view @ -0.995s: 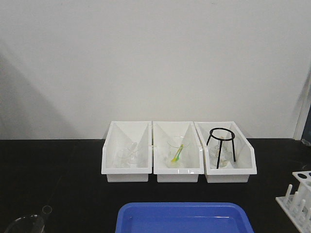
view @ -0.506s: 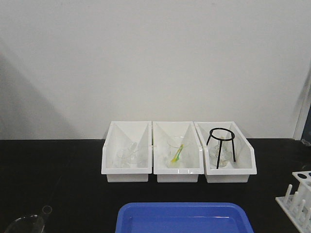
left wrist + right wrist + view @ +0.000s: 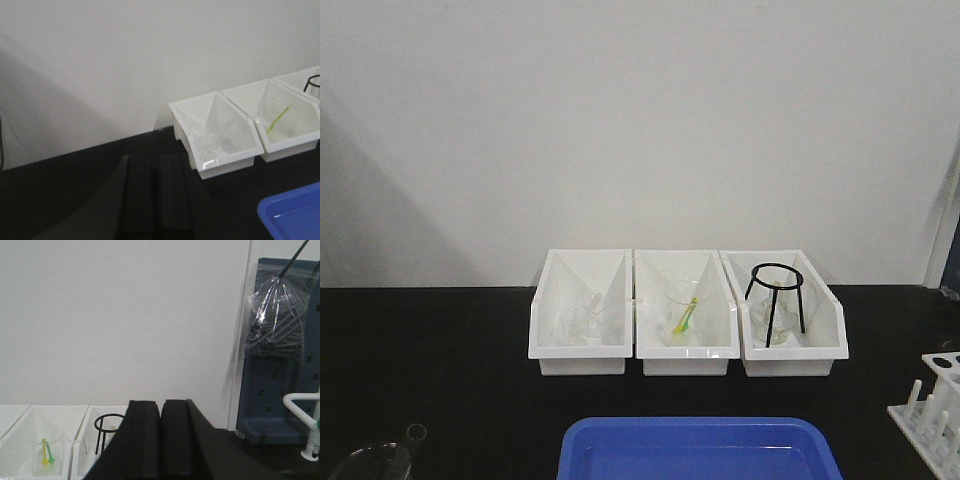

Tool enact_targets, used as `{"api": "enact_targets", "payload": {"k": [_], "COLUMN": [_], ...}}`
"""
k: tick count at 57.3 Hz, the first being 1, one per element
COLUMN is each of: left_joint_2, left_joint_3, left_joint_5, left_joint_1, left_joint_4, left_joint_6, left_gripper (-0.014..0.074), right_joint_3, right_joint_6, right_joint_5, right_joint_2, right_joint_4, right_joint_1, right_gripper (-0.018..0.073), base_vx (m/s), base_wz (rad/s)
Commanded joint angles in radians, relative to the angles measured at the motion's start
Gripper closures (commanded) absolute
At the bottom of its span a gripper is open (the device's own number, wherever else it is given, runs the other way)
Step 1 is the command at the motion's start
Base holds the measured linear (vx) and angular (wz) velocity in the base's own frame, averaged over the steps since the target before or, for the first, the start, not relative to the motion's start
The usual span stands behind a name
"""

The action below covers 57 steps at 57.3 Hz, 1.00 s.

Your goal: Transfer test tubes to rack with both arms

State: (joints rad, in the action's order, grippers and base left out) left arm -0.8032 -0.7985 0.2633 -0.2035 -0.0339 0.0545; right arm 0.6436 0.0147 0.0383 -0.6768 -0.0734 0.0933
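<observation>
Left pincer (image 3: 156,197) and right pincer (image 3: 161,440) are both pressed together, empty. I see glass pieces (image 3: 207,142), perhaps tubes, in 1 white bin (image 3: 230,160) up-right of my left pincer; rack (image 3: 920,408) sits lower right.

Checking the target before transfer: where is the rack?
Front view: the rack sits at the lower right edge, partly cut off, right of the blue tray, nearer than the tripod bin.

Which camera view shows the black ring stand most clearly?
The front-facing view: the black ring stand appears whole, ring and legs, in the rightmost white bin. The right wrist view shows its ring and part of the legs. The left wrist view catches only an arc at the edge.
</observation>
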Motion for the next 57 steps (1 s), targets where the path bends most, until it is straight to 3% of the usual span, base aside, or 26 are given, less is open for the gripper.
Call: {"api": "enact_targets", "payload": {"k": [1, 13, 20, 28, 42, 51, 57], "left_joint_2": [-0.035, -0.091, -0.099, -0.113, -0.157, -0.192, -0.208], "left_joint_3": [-0.036, -0.036, -0.036, -0.036, -0.01, 0.084, 0.173], "left_joint_5": [-0.088, -0.056, -0.04, -0.016, 0.022, -0.016, -0.061], "left_joint_1": [-0.004, -0.004, -0.004, -0.004, -0.005, -0.005, -0.005], "left_joint_4": [0.001, 0.002, 0.002, 0.002, 0.018, 0.154, 0.312], "left_joint_6": [-0.004, 0.099, 0.102, 0.133, 0.343, 0.507, 0.619], "left_gripper": [0.0607, 0.0578, 0.0516, 0.0386, 0.0146, 0.0126, 0.0136], "right_joint_3": [0.036, 0.036, 0.036, 0.036, 0.036, 0.036, 0.036], "right_joint_6": [-0.002, -0.005, -0.009, -0.009, -0.009, -0.009, -0.009], "right_joint_5": [0.101, 0.068, 0.036, 0.021, 0.027, 0.071, 0.106], "right_joint_2": [-0.029, -0.069, -0.074, -0.074, -0.074, -0.097, -0.12], "right_joint_4": [0.001, -0.004, -0.015, -0.033, -0.033, -0.033, -0.033], "right_joint_1": [0.0, 0.0, 0.0, 0.0, 0.0, 0.0, 0.0], "right_gripper": [0.0566, 0.0556, 0.0505, 0.0373, 0.0079, 0.0032, 0.0032], "base_vx": [0.0, 0.0, 0.0, 0.0, 0.0, 0.0, 0.0], "base_wz": [0.0, 0.0, 0.0, 0.0, 0.0, 0.0, 0.0]}}
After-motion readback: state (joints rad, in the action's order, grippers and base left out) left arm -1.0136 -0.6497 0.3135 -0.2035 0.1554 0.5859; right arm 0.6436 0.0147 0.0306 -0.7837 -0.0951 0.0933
